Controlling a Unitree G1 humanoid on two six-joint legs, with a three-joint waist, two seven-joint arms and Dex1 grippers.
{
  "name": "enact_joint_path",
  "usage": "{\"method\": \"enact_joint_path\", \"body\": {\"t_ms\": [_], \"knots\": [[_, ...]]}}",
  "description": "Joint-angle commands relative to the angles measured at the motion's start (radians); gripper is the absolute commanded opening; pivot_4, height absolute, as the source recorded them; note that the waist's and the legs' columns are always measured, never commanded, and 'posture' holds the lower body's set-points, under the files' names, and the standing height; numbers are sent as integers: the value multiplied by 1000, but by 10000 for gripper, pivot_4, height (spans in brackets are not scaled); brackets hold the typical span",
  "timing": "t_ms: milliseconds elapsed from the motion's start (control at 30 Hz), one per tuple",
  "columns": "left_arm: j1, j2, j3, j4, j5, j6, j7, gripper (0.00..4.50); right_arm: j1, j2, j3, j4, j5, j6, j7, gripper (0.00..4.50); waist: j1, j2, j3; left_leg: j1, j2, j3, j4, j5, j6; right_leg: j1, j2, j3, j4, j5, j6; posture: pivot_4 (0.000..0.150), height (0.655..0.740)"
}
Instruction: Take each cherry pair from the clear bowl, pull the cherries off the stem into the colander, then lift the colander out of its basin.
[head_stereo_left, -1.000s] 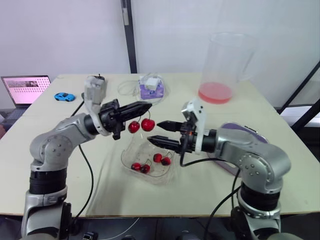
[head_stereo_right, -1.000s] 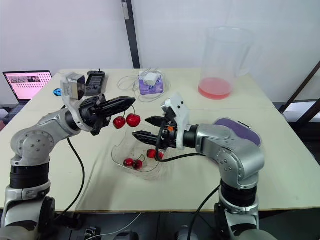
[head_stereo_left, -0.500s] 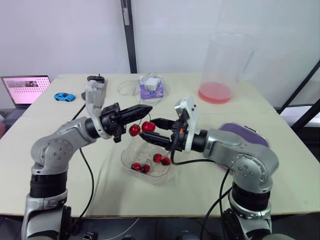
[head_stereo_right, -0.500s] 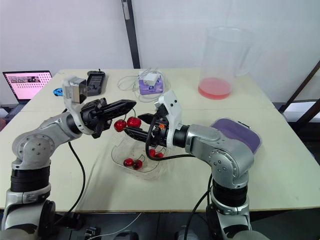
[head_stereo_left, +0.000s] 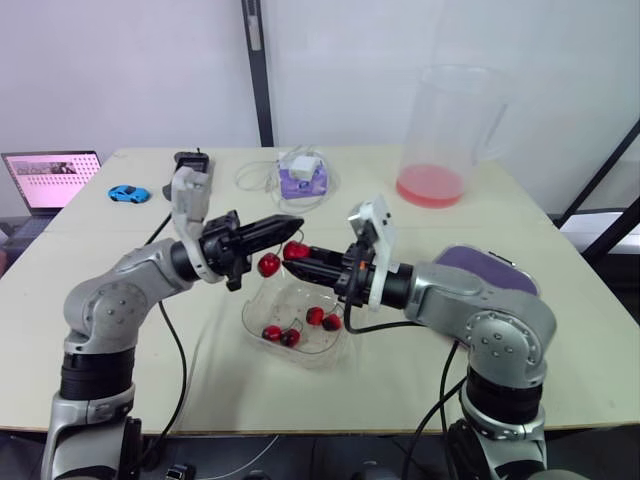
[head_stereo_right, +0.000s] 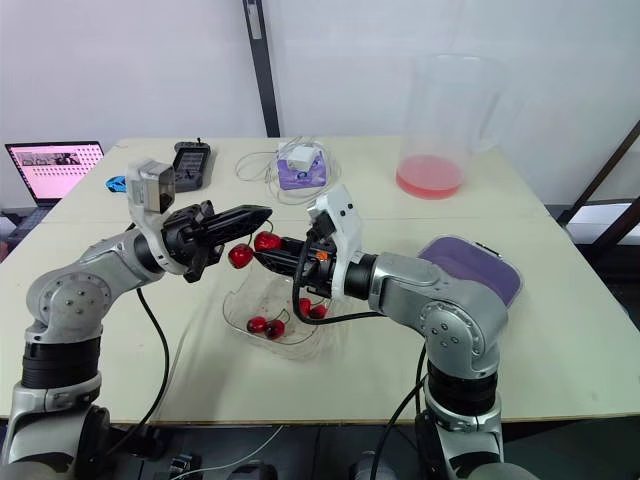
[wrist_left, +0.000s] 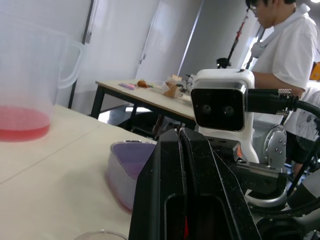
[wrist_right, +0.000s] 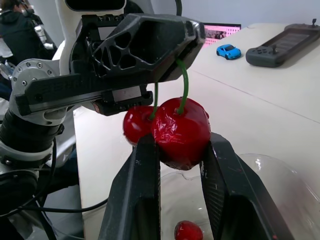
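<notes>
My left gripper (head_stereo_left: 290, 221) is shut on the green stem of a cherry pair (head_stereo_left: 268, 264), held above the clear bowl (head_stereo_left: 252, 318). My right gripper (wrist_right: 177, 145) reaches in from the right and is shut on the nearer cherry (wrist_right: 181, 131), with a finger (wrist_right: 141, 172) on each side; the second cherry (wrist_right: 137, 125) hangs beside it. Several more cherries (head_stereo_left: 322, 318) lie in the bowl. The purple colander in its basin (head_stereo_left: 482, 264) sits on the table to the right, behind my right arm.
A tall clear pitcher with a pink bottom (head_stereo_left: 445, 130) stands at the back right. A laptop (head_stereo_left: 50, 178), blue toy car (head_stereo_left: 128, 193), black controller (head_stereo_left: 190, 158) and purple box with a cable (head_stereo_left: 303, 172) line the back. A person (wrist_left: 285, 45) stands beyond the table.
My right gripper moved left to the hanging cherry pair and its fingers closed onto one cherry. My left gripper dipped slightly and kept its hold on the stem.
</notes>
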Motion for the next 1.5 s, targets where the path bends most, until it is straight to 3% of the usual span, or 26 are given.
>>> {"method": "enact_joint_path", "body": {"t_ms": [33, 200, 333, 533, 667, 733, 800, 1000, 1133, 1267, 1500], "knots": [[-13, -1, 3, -12, 1, -19, -3, 0, -18, -6, -17, -14, 42, -15, -17, 6797, 0, 0, 0, 0, 0, 0, 0, 0, 0, 0, 0, 0, 0, 0, 0, 1500, 7332], [-27, -6, 10, -1, 1, -29, -7, 0, 24, -75, -2, -12, 78, 75, -24, 6797, 1, 0, 0, 0, 0, 0, 0, 0, 0, 0, 0, 0, 0, 0, 0, 1500, 7332], [-33, -8, 6, 9, 7, -30, -8, 0, 47, -217, 82, -32, 38, 47, 9, 6797, 2, 0, 0, 0, 0, 0, 0, 0, 0, 0, 0, 0, -1, 0, 0, 1500, 7332], [-42, -14, 5, 23, 12, -34, -14, 0, -1, -338, -28, -15, 101, 53, 54, 6797, 1, 0, 0, 0, 0, 0, 0, 0, 0, 0, 0, 0, -1, 0, 0, 1500, 7332], [-40, -19, 4, 29, 23, -48, -15, 0, 0, -659, -39, 64, 1, -61, 200, 6797, 20, 0, 1, -1, 0, 0, 0, 0, 1, 1, 0, 0, -2, 0, 0, 1500, 7332], [-29, -22, -6, 25, 34, -61, -26, 0, 45, -880, -2, 171, -127, -207, 302, 6797, 30, 0, 1, -1, -1, 2, 1, -1, 1, 1, -1, 0, -4, 0, 0, 1500, 7332], [-11, -16, -28, 24, 67, -81, -48, 0, 88, -1017, 29, 273, -205, -312, 379, 6797, 30, 0, 1, -1, -1, 2, 0, -2, 3, 3, -1, 0, -8, 0, 1, 1500, 7332], [-10, -6, -31, 37, 84, -96, -79, 0, 159, -1121, 133, 460, -374, -538, 505, 6797, 16, 1, 1, 0, 0, 4, 0, -4, 7, 4, 0, 2, -10, 0, 1, 1500, 7332], [-17, -6, -31, 40, 90, -97, -82, 0, 168, -1112, 157, 502, -423, -576, 535, 24331, 22, 1, 2, 0, 0, 4, 1, -4, 7, 3, 0, 2, -10, 0, 1, 1500, 7332], [-24, -13, -26, 33, 85, -92, -76, 0, 136, -1105, 112, 502, -398, -550, 560, 44705, 25, 1, 2, 0, 0, 4, 2, -4, 7, 4, 0, 2, -10, 0, 1, 1500, 7332], [-26, -29, -13, 8, 48, -72, -57, 0, 3, -990, -60, 383, -84, -270, 599, 44705, 24, 1, 2, 0, 0, 3, 1, -4, 7, 4, 0, 2, -10, 0, 1, 1500, 7332]]}}
